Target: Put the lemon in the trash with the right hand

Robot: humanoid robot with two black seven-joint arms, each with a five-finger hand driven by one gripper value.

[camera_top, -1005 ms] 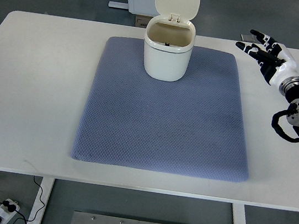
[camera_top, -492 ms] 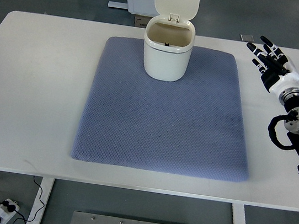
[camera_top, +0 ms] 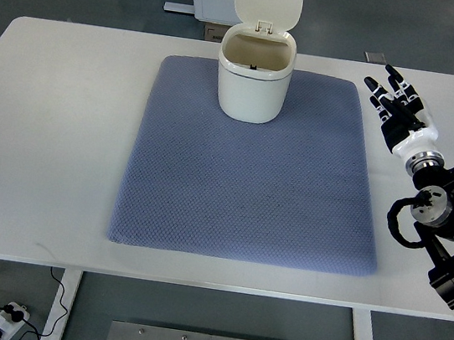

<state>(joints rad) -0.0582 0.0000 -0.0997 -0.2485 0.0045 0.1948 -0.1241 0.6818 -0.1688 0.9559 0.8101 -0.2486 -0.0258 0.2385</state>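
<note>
The robot's right hand (camera_top: 398,109), white-backed with black fingers, hovers over the white surface (camera_top: 56,121) just past the right edge of the blue-grey quilted fabric mat (camera_top: 251,182). Its fingers (camera_top: 377,87) are spread and straight, pointing away toward the far edge, and hold nothing. The black forearm runs back to the lower right. The cream plastic trash bin (camera_top: 254,77) stands upright on the far middle of the mat with its hinged lid raised. The lemon cannot be seen anywhere; whether it lies inside the bin cannot be told
</note>
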